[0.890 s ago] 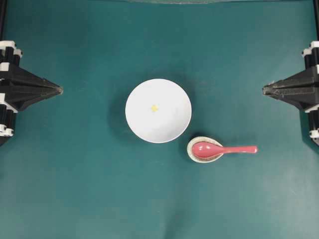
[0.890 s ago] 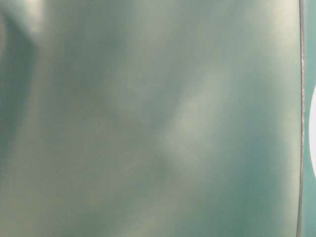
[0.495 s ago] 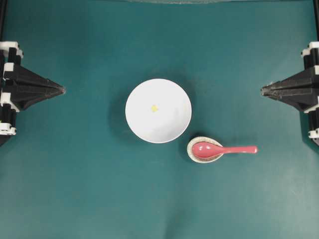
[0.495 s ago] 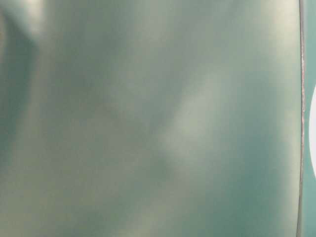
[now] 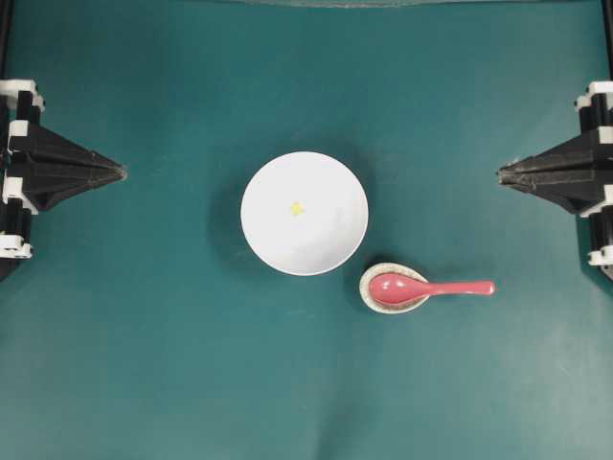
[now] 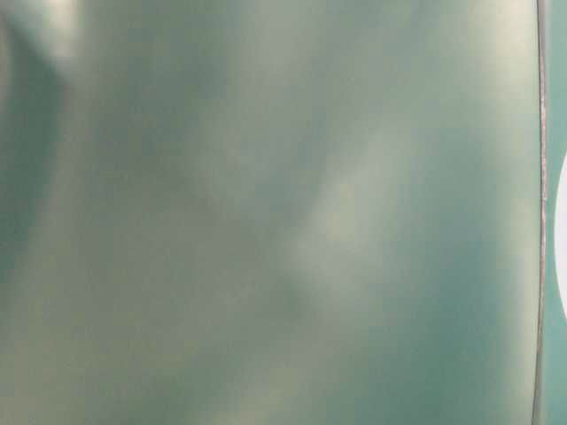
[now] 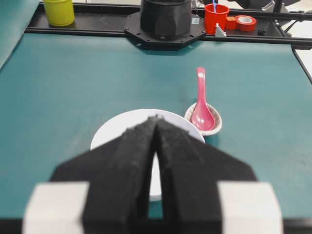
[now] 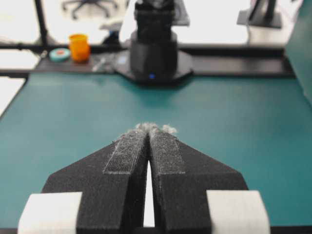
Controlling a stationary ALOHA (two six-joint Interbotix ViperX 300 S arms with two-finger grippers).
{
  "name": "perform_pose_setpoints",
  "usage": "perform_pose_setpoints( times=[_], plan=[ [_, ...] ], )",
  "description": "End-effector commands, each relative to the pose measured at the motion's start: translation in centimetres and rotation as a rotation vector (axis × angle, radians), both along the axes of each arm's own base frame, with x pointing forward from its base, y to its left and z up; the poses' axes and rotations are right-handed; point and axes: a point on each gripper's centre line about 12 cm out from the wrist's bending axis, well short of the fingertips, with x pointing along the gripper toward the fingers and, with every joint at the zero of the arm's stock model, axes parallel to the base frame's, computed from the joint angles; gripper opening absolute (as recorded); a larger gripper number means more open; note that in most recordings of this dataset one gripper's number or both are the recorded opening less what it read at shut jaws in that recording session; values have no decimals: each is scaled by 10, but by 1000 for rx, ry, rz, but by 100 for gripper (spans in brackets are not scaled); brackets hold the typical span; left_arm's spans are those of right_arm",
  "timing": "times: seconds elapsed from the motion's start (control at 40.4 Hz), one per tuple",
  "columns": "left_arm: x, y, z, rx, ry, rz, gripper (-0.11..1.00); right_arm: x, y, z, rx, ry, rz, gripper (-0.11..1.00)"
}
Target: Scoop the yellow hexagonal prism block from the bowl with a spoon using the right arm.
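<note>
Black wedge-shaped left pincer (image 5: 117, 173) and right pincer (image 5: 504, 174), white blocks behind, fuzzy grey-flecked fingertip pads (image 8: 127, 148)

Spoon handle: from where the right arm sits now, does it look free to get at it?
Probably yes. The spoon lies on its small rest, handle pointing toward the right gripper, with only bare mat between. The gripper is shut and would have to open first.

Seen from overhead, both closed grippers have crept slightly inward toward the table's middle. The left gripper (image 5: 121, 173), jaws pressed together, has its tip a little nearer the bowl (image 5: 263, 240) ahead of it than 0.9 s ago. The right gripper (image 5: 502, 175), jaws likewise together, has its tip a little further in from the right edge.
</note>
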Motion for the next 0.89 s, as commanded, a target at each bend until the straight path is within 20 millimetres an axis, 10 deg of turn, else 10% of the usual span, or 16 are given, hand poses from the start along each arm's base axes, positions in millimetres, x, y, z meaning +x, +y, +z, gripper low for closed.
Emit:
perform_pose_setpoints(
  times=[0.0, 0.346, 0.866],
  plan=[
    [3, 1, 11, 1, -26, 6, -1, 4, -1, 9, 12, -20, -4, 2],
    [3, 1, 10, 1, -17, 6, -1, 8, -1, 3, 50, 10, -7, 46],
    [3, 1, 9, 1, -15, 6, -1, 34, 0, -47, 144, 216, -15, 48]
  ],
)
